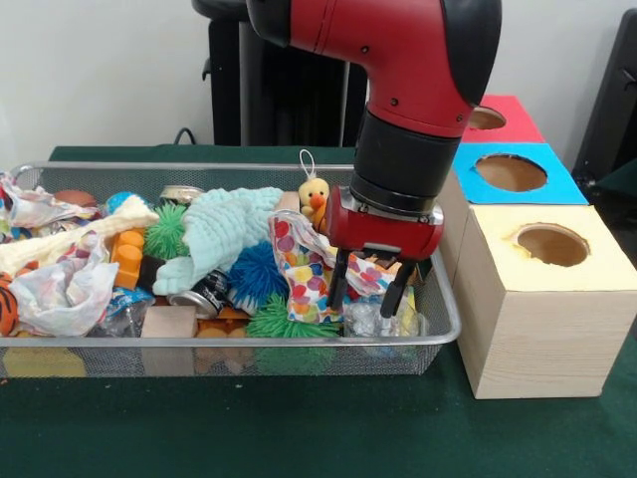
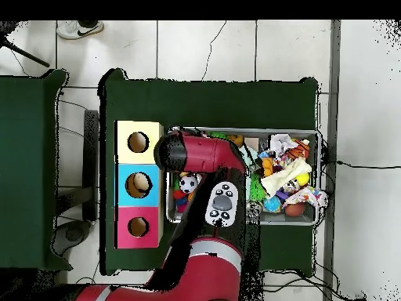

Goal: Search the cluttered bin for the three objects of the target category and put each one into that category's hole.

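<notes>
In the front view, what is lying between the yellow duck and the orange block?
A pale mint plush toy and a green spiky ball lie between the yellow duck and the orange block.

Cluttered bin [image 1: 443,317] left of three boxes [image 1: 542,299], touching

Green table [image 1: 299,438] — bin [image 1: 229,344] (boxes [image 1: 542,319] beside).

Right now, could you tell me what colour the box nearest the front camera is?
Pale yellow top, bare wood sides; front view.
</notes>
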### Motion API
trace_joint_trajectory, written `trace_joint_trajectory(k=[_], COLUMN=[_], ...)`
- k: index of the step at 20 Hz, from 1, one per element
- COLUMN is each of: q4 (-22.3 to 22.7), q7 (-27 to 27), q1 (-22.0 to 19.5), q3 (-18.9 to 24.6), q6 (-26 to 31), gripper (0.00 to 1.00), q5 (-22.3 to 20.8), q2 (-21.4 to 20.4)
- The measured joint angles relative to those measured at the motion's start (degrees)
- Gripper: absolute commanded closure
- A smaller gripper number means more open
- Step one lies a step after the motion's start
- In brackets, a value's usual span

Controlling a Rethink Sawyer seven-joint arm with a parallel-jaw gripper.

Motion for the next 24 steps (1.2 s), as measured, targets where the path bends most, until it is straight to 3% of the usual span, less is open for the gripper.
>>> trace_joint_trajectory(k=[7, 24], q4=[-1.91, -1.9], q7=[0.0, 0.0], q1=[-0.8, -1.17], q3=[0.41, 1.05], q6=[1.71, 1.71], gripper=[0.0, 0.0], q5=[-0.94, -1.67], q2=[-0.31, -0.28])
